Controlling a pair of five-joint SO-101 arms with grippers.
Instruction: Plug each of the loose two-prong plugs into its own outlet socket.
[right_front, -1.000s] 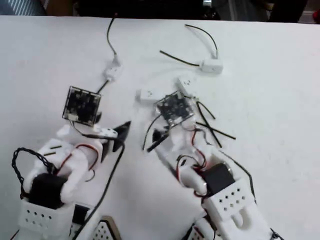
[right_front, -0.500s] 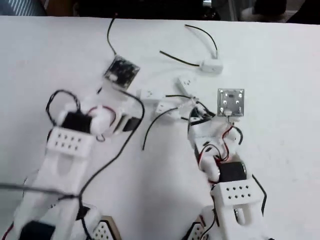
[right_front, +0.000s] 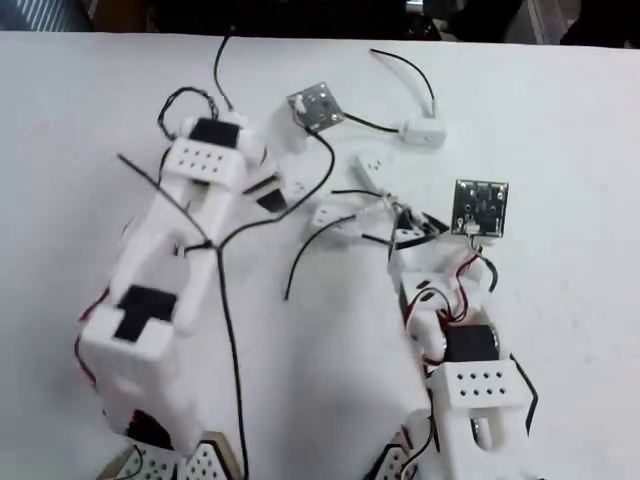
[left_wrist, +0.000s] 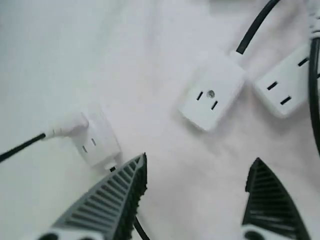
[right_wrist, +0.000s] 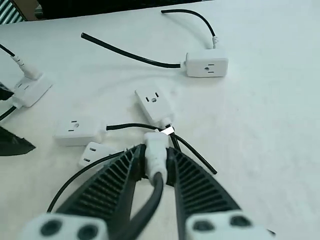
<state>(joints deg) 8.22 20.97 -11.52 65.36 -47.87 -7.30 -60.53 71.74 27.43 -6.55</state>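
black ribbed rubber lines the inner faces of the right gripper (right_wrist: 156, 150), and those faces are pressed tight on a white plug (right_wrist: 156, 140). the plug's black cord (right_wrist: 150, 200) runs back between them toward the wrist. just ahead of the plug lies a socket block (right_wrist: 152, 100), face up on the table. a dark lead (right_wrist: 192, 157) passes close by the end of it nearest the plug. well beyond that sits a far socket block (right_wrist: 207, 65), also face up, with a long black wire (right_wrist: 130, 52) running off one end. seen from above, this gripper is near the middle of the white table (right_front: 560, 120), with its arm coming up from the near edge.

the left gripper (left_wrist: 200, 160) hangs over the table with its two fingers spread wide and nothing between them. ahead of the gap lies a three-hole socket block (left_wrist: 210, 95), face up, with a thick black cable (left_wrist: 255, 25) at its far end. just beside it is a two-slot block (left_wrist: 282, 90), and the two are near enough to touch at a corner. by the tip of one finger is a small corded piece (left_wrist: 92, 140), white, with two slots on its face and a thin black tail. it may be a plug body or another socket, since the fingertip covers its near edge. from above, the left arm is stretched far up the table, well apart from the right arm, and its gripper sits by the cluster of white blocks.
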